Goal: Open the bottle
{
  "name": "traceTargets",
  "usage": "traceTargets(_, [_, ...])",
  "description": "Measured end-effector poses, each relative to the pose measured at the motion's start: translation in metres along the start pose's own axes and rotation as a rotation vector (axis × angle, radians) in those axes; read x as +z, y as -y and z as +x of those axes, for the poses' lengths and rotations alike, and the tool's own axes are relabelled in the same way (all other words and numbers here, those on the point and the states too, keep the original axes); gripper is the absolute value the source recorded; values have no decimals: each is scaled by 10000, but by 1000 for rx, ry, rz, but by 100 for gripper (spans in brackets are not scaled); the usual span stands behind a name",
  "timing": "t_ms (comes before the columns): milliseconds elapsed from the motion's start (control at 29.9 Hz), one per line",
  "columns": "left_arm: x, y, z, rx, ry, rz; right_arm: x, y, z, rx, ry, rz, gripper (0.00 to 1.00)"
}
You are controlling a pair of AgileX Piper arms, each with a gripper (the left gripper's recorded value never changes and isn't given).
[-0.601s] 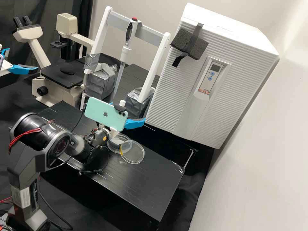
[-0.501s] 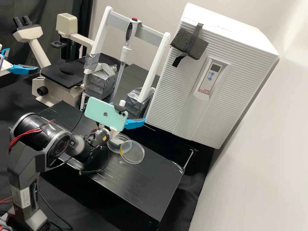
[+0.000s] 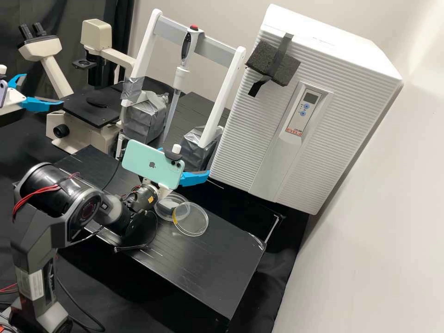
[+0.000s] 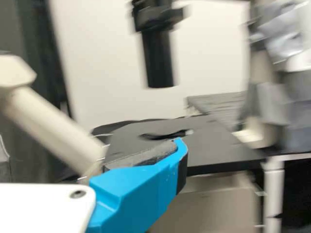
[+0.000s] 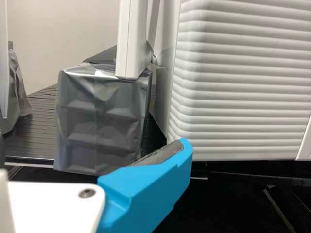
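Here, the right tool (image 3: 187, 165) hangs over the black tabletop (image 3: 208, 263) with its blue fingers (image 5: 146, 189) spread wide. Nothing sits between them and they touch nothing. A mint-green phone (image 3: 152, 164) is fixed on the wrist behind it. In the right wrist view one finger points toward a grey taped block (image 5: 99, 121), and the white ribbed machine (image 5: 243, 82) stands just beside that block.

The left tool (image 3: 34, 90) is at the far left edge of the high view, near the beige microscope (image 3: 69, 115). It is likewise released, its two fingers (image 4: 141, 184) well apart and empty. In the left wrist view one finger lies in front of the microscope's black stage (image 4: 160, 141).

I can see no bottle.

On the tabletop, just below the right tool, lie two clear round dishes (image 3: 192, 222) that overlap at their rims; one carries a small yellow mark. Behind them a white frame (image 3: 222, 97) rises from two taped blocks and holds a pipette (image 3: 182, 69) hanging tip down. A black foam pad (image 3: 273, 60) is strapped to the upper front of the ribbed machine. A plain pale wall (image 3: 370, 231) closes the right side, and dark cloth (image 3: 27, 152) covers the ground around the tabletop.
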Motion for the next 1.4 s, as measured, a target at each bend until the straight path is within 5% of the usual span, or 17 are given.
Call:
traceTargets(334, [692,69,-23,-25,302,2,0,0,0,0,0,0,100])
traceTargets(568, [969,187,-46,-65,422,25,0,0,0,0,0,0,100])
traceTargets(835, [1055,295,-96,-104,456,25,0,0,0,0,0,0,100])
traceTargets(1135, [1109,584,-152,-219,471,-41,0,0,0,0,0,0,100])
traceTargets(1202, [1106,603,-173,-224,472,-64,0,0,0,0,0,0,100])
traceTargets(1402, [1101,611,-193,-224,473,-77,0,0,0,0,0,0,100])
